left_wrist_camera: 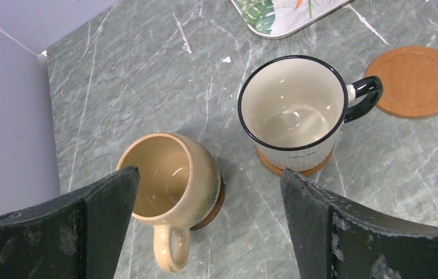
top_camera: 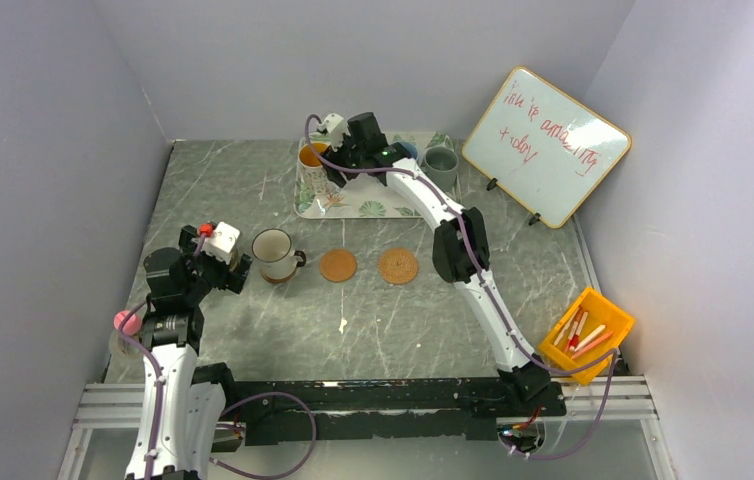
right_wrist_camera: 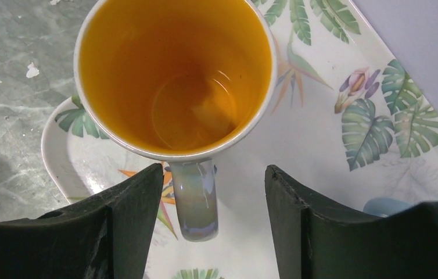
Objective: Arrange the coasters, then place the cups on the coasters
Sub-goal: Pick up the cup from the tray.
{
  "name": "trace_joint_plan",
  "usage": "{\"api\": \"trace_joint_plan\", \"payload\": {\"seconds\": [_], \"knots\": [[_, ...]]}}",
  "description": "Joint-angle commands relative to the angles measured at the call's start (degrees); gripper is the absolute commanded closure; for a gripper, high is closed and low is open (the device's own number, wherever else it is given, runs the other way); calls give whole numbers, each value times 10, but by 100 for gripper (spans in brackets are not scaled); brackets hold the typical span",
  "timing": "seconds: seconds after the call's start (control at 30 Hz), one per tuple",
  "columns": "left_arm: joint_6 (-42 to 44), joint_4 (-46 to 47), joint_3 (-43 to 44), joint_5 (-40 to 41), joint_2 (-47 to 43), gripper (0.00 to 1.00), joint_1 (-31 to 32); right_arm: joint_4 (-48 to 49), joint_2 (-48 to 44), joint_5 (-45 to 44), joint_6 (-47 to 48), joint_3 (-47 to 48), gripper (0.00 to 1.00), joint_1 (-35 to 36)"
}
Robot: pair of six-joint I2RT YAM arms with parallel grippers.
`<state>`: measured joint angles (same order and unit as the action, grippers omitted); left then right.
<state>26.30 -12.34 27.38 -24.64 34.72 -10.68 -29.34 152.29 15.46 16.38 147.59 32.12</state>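
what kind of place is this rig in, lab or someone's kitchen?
Most likely a lab test cell, not a home. Plain grey panel walls box in a marble-pattern tabletop, a handwritten whiteboard leans at the back right, and a yellow bin of pens sits by the right edge.

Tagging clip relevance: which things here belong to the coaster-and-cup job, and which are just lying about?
Job: white cup, tan cup, orange-lined cup, grey-green cup, smooth coaster, woven coaster.
Lying about: leaf-print tray, whiteboard, yellow bin.
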Motion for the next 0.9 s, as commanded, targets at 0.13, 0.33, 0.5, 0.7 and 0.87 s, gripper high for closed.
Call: {"api": "trace_joint_plan", "payload": {"seconds": [0.13,0.33,0.5,0.7,0.87], "knots": [[9,4,-1,-13,-1,4,-3,0,18,20,-3,39,36,4],[9,4,-1,-14,-2,4,-2,-1,22,18,-3,40,39,5],[9,4,-1,-13,-2,4,-2,2,25,23,-6,46,60,6],[8,3,0,-11,-3,4,-2,10,22,13,-7,50,100,8],[8,3,0,-13,-4,4,-2,11,7,8,-8,51,100,8]]}}
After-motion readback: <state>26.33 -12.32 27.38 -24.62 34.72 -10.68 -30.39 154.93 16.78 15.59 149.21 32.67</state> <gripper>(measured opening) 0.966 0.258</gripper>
